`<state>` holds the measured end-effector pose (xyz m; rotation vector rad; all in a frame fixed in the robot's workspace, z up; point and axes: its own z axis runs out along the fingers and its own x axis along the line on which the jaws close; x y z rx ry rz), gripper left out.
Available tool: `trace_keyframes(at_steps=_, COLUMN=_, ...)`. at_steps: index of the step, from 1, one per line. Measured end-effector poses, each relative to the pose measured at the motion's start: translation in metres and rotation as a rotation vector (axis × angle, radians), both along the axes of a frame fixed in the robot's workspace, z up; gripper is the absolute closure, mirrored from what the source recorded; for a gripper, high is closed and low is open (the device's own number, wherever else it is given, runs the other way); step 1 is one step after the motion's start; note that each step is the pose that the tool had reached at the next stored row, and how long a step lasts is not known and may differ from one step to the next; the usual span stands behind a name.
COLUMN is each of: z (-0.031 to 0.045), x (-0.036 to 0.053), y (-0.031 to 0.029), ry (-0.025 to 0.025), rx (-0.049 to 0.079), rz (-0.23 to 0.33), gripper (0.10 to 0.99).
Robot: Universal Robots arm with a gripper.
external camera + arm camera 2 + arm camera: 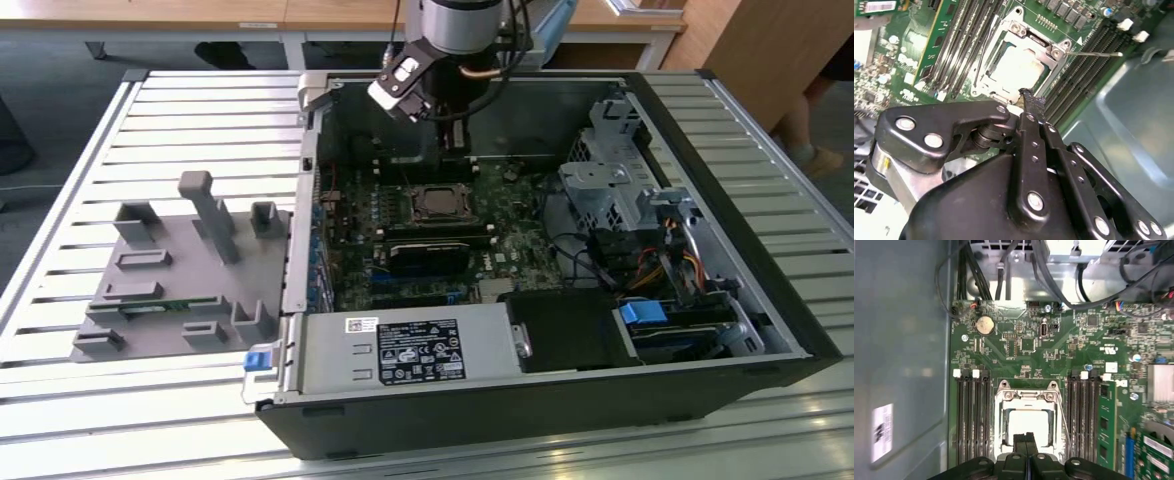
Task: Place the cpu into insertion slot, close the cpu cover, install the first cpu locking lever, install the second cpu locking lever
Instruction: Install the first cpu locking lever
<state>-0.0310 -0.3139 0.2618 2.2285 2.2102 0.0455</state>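
The cpu (1018, 71) lies in the insertion slot (438, 205), its dull silver face showing through the window of the cpu cover (1000, 49), which lies flat over it. In the first wrist view the cpu (1026, 421) and the cpu cover (1002, 415) sit just past the fingertips. My gripper (1030, 96) hangs above the slot's edge, its jaws pressed together with nothing between them; it also shows in the exterior view (451, 150) and the first wrist view (1026, 437). One thin locking lever (1094, 53) sticks out sideways from the socket, and another runs at a slant (1064, 412) beside the cover.
The board sits in an open black computer case (787, 330) on a slatted table. Long memory slots (973, 420) flank the socket. A black heatsink block (430, 250), a power-supply box (400, 350), a drive cage (607, 190) and cables stand nearby. A grey fixture plate (174, 280) lies outside.
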Motion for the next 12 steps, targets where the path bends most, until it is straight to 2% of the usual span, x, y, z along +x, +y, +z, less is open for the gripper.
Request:
trace_keyframes(at_steps=2, z=0.0056, x=0.0000, y=0.0000, ry=0.0000, rx=0.000, rz=0.000, gripper=0.973)
trace_keyframes(at_steps=4, z=0.0062, x=0.0000, y=0.0000, ry=-0.0001, rx=0.000, rz=0.012, gripper=0.973)
trace_keyframes(at_steps=12, z=0.0059, x=0.0000, y=0.0000, ry=0.0000, rx=0.000, rz=0.158, gripper=0.973)
